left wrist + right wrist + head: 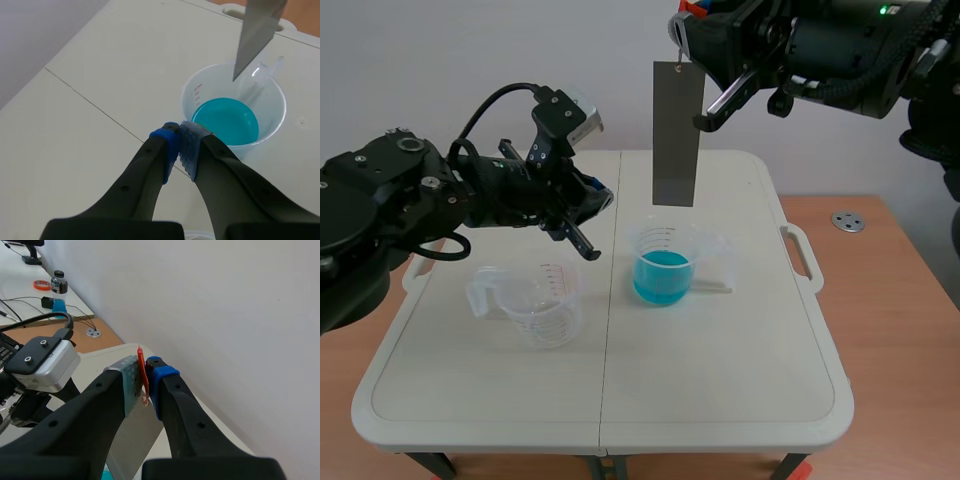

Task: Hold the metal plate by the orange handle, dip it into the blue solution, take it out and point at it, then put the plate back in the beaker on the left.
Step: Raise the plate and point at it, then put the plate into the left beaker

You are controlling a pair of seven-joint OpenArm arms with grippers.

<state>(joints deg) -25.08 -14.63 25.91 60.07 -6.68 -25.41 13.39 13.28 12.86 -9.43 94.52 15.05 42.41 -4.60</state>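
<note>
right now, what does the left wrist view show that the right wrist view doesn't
Only the left wrist view: the beaker of blue solution, the plate with its lower end hanging above it, and the left jaws shut on nothing. Only the right wrist view: the orange handle pinched between the right jaws, and a bottle on a far desk. Both: the plate itself.

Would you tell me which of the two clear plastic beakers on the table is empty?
The clear plastic beaker on the left is empty; the other beaker, below the hanging grey metal plate, holds blue solution.
</note>
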